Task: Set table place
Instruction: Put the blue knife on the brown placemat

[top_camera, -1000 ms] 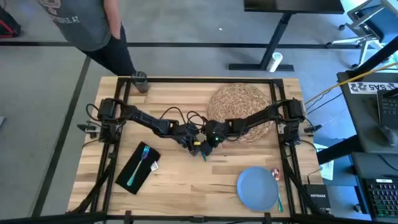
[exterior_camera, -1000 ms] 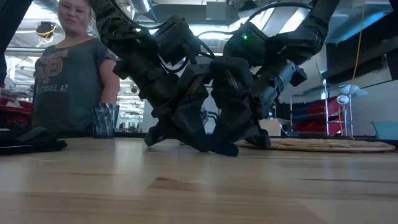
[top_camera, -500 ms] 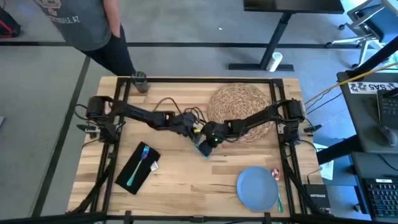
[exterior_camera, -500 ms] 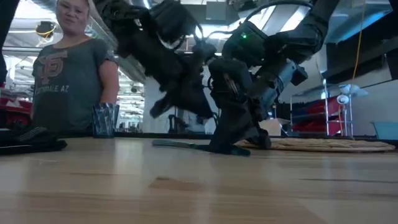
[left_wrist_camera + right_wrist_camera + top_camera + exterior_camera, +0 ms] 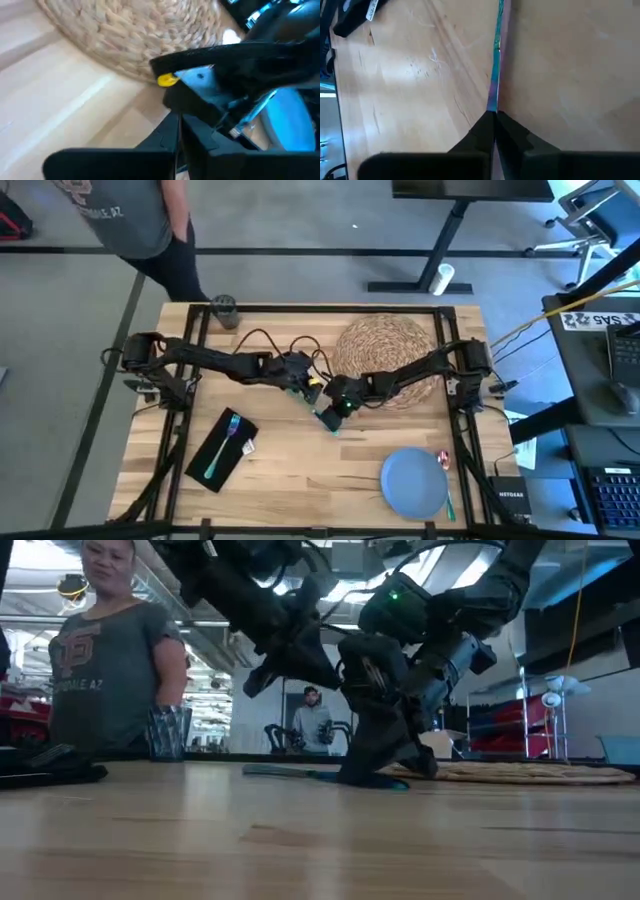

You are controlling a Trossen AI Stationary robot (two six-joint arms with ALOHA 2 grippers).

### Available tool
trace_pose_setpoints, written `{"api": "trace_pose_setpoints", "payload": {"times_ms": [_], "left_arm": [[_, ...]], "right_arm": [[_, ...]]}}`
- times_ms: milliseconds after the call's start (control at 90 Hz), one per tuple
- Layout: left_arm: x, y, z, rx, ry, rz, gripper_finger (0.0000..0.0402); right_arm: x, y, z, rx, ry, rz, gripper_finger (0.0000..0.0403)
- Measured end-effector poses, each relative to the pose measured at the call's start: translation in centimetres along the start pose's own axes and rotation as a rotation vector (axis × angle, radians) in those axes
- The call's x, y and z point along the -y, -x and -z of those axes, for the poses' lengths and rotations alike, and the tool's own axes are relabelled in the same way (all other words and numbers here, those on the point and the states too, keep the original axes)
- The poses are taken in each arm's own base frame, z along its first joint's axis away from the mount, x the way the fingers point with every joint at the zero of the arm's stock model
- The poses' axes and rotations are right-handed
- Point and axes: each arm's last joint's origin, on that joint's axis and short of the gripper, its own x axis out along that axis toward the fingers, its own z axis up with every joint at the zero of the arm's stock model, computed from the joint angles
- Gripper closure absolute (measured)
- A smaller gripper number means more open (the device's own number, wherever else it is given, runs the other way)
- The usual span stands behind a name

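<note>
One blue plate (image 5: 414, 483) (bare) lies on the table (image 5: 300, 470).

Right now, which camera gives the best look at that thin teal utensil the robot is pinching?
The right wrist view: the teal utensil runs edge-on from the right gripper. The high view shows only a teal bit, the low view a flat strip; the left wrist view shows none.

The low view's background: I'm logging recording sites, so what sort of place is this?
Probably a robotics lab or workshop: exposed ceiling ducts, another robot arm rig beside a person in the background, and a rack with red items beyond the table.
</note>
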Motion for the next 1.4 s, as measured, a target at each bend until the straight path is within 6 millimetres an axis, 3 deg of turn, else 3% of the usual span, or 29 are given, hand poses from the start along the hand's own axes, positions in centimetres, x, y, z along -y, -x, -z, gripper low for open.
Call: {"api": "trace_pose_setpoints", "payload": {"times_ms": [511,733,1211,1400], "left_arm": [[0.0,4.1,-3.3,0.162,-0.017,0.017,0.0401],[-0.4,4.8,-3.9,0.182,-0.015,0.003,0.0401],[-0.7,5.7,-4.7,0.216,-0.023,0.005,0.0401],[-0.8,5.8,-4.8,0.218,-0.020,0.005,0.0401]], "right_arm": [[0.2,2.5,-0.6,0.047,0.013,0.110,0.0402],[-0.2,3.6,-0.9,0.062,0.027,0.100,0.0402],[-2.1,7.8,-1.5,0.169,0.076,0.091,0.0403],[-1.4,9.5,-2.1,0.193,0.076,0.145,0.0403]]}}
